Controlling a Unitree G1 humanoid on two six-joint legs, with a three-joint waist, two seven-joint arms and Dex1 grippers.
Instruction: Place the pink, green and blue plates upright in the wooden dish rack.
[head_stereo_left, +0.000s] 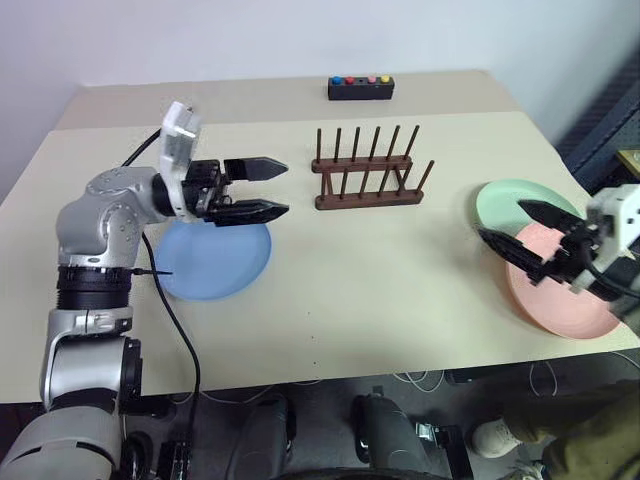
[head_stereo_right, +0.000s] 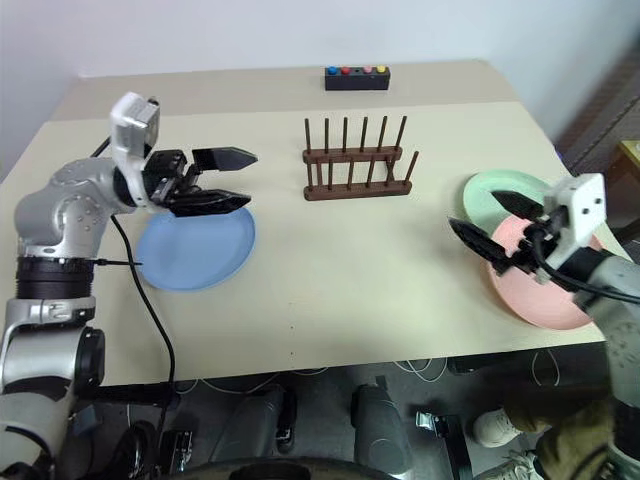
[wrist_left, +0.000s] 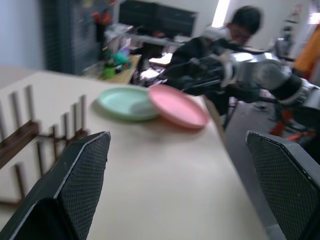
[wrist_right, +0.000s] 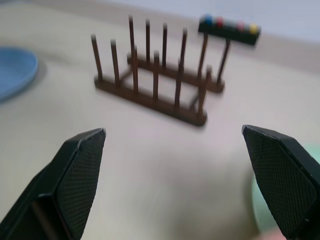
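Plates first: none of the three is in the rack (head_stereo_left: 365, 170) yet, so the whole job is ahead of me. The blue plate (head_stereo_left: 215, 262) lies flat on the table (head_stereo_left: 380, 290) on my left side, well apart from the rack. The green plate (head_stereo_left: 505, 203) and the pink plate (head_stereo_left: 565, 300) lie flat near the table's right edge, the pink one overlapping the green one's rim and resting partly on top of it.

The wooden rack stands empty in the middle of the table toward the back, both rows of pegs bare. Behind it, at the far edge, sits a small black box with coloured buttons (head_stereo_left: 360, 87), which is no part of this.

My left claw (head_stereo_left: 270, 188) hangs above the far edge of the blue plate, pointing toward the rack, its two fingers spread wide and holding nothing. My right claw (head_stereo_left: 520, 228) hovers over the pink and green plates, fingers also wide apart and empty; through its wrist camera I see the rack straight ahead between them.

I judge that all three plates are left to grasp, tip upright, and slot between the pegs.
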